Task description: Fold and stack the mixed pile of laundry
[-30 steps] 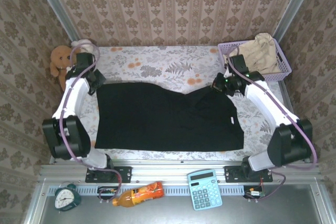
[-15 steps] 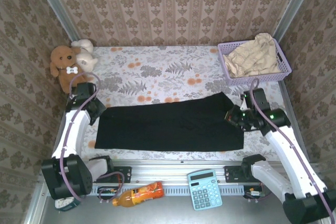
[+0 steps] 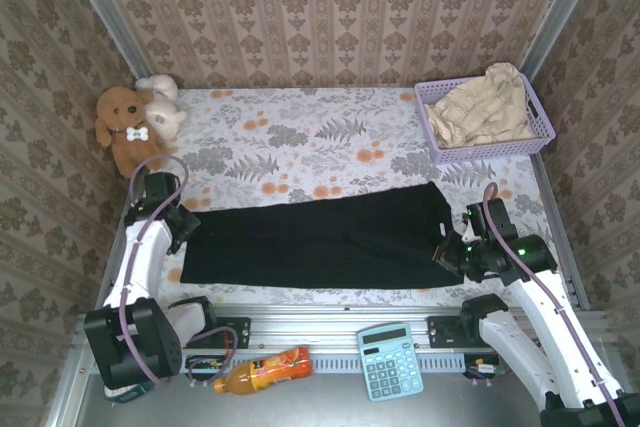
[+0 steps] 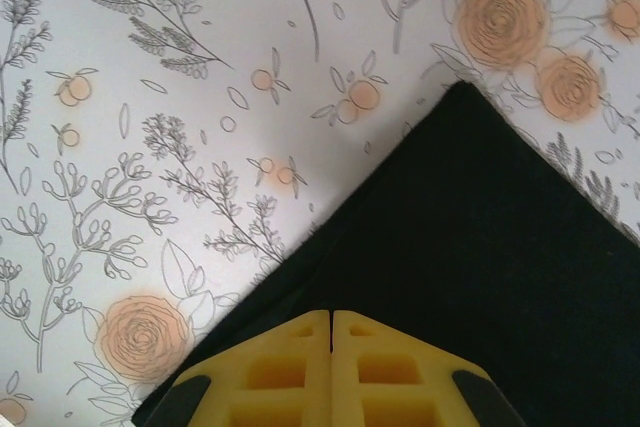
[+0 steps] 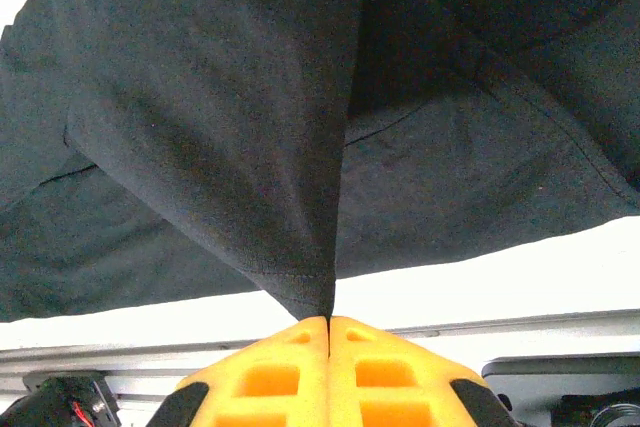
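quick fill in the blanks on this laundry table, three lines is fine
1. The beige garment lies in the lavender ____.
2. The right gripper is ____ on an edge of the black garment.
3. The plush toys sit at the table's far ____ corner.

Missing words: basket; shut; left
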{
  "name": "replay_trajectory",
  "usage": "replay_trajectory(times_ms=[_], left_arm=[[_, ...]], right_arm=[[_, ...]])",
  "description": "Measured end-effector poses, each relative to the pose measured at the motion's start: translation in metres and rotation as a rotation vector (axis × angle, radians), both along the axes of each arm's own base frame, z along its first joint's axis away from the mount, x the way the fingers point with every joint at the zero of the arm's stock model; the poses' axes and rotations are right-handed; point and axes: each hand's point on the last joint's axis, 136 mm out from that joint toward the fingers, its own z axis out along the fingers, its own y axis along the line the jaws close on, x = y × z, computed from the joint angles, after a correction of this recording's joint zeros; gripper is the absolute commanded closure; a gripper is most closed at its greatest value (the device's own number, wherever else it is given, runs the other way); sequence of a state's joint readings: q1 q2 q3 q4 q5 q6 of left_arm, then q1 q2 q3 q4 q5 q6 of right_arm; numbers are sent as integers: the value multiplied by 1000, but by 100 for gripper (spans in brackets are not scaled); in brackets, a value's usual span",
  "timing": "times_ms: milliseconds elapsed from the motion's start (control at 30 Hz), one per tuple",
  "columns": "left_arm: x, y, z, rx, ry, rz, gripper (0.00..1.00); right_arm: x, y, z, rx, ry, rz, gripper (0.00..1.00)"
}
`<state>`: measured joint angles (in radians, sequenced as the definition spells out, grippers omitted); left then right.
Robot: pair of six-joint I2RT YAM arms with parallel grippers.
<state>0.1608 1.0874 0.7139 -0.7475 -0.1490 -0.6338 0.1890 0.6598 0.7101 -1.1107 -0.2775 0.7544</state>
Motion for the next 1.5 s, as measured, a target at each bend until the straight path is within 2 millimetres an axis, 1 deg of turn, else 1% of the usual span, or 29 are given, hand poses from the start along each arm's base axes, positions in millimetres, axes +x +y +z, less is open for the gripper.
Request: replay_trajectory(times_ms=[33,67,100,133,167,233,300,400,467,533,600,700,800,867,933,1033,1100,1200,1300,1367,1500], left_arm=[[0,2,-3,-3,16,-1,42],[1,3,-7,-9,40,-5,15],[2,4,-10,-12,57,-7,0],[4,5,-13,-19,80,-12,0],[7,5,-14,-23,92,-19,0],[14,5,-13,-27,93,-29,0],[20,3,-7,-27,73,-41,0],[31,-7,4,-34,30,-82,0],[41,-18,10,-48,-1,-119,3],[53,-32,16,-72,-33,-164,6],[64,-46,17,-102,-56,-198,8],[74,-69,7,-145,-51,-240,8],[80,-87,-9,-176,-24,-263,8],[83,-93,-19,-194,-13,-261,8],[85,-93,-31,-204,10,-244,8],[87,-91,-52,-207,56,-229,8],[86,-89,-64,-203,94,-219,8],[95,-85,-62,-200,87,-205,8],[99,-81,-65,-197,89,-192,8],[99,-80,-64,-197,87,-189,8],[100,-79,-64,-196,86,-188,8]], right_arm=[[-1,1,1,6,0,-2,77],[-2,1,1,10,-4,1,67],[-4,1,2,11,-4,5,52],[-6,1,2,11,-3,8,38],[-7,1,2,8,-3,13,36],[-3,-1,3,-12,-2,27,36],[7,-4,8,-50,-6,35,36],[42,-7,17,-106,-31,41,39],[74,-10,15,-137,-47,31,41],[106,-14,4,-160,-54,10,43],[131,-22,-11,-178,-47,-21,47],[164,-34,-35,-190,-28,-66,52],[198,-42,-53,-196,-19,-83,56],[216,-45,-59,-197,-26,-85,55],[232,-45,-62,-196,-41,-86,55],[250,-45,-64,-198,-53,-85,55],[258,-45,-68,-199,-47,-85,56],[263,-45,-81,-201,-21,-83,59],[261,-47,-90,-214,9,-84,59],[259,-49,-91,-224,16,-88,62],[257,-52,-92,-248,25,-93,64]])
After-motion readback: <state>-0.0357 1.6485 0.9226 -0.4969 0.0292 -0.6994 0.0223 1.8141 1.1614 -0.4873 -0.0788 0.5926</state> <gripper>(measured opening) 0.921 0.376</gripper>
